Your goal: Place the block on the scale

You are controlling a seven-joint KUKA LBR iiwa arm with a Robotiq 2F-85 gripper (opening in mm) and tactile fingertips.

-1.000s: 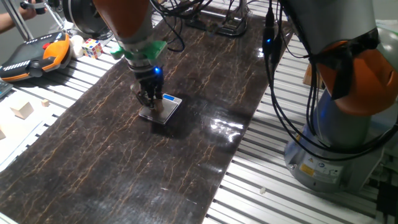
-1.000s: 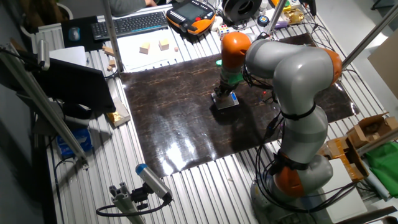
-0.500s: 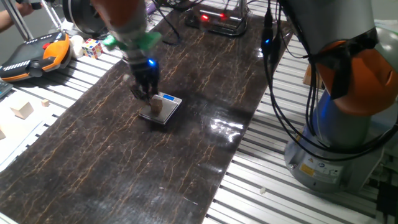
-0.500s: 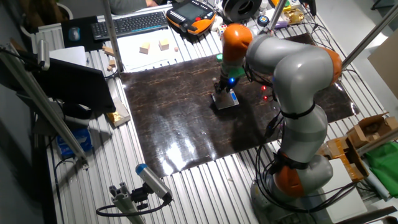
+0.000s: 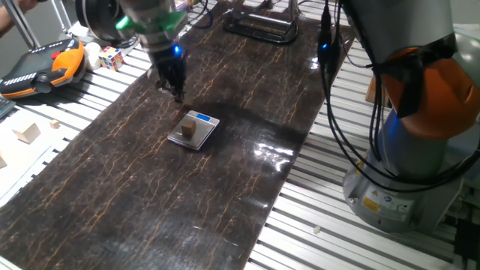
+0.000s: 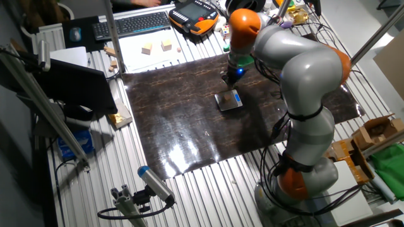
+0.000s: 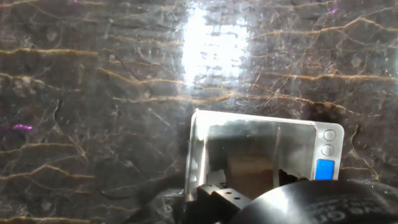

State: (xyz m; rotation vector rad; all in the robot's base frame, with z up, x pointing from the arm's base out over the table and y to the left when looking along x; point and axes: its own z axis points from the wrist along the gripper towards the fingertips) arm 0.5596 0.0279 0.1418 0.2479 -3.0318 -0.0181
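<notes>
Above the dark marbled surface (image 5: pixel 225 187), the gripper (image 5: pixel 175 88) is hanging clear of everything, and the jaws are carrying nothing; whether they are spread or pressed together I cannot tell, since the fingers are small and dark in both fixed views and hard to make out in the hand view. Just below and beside the jaws, the block (image 5: pixel 188 130) is sitting upright on the scale (image 5: pixel 195 131), roughly in the middle of its silver platform, apart from the blue display strip at the end. Through the hand view the block (image 7: pixel 250 169) is showing as a brown square resting flat on the scale (image 7: pixel 249 140), partly cut off by the hand's own housing at the bottom edge.

Judging from this, the placing itself is looking done, and the step in hand is the retreat. Doing it well is meaning rising straight and away from the platform, so nothing is brushing the light cube or nudging the thin scale across the slick surface. Farther out, a Rubik's cube (image 5: pixel 112 57), an orange teach pendant (image 5: pixel 41 66) and pale wooden blocks (image 5: pixel 28 133) are lying well apart on the slatted tabletop.
</notes>
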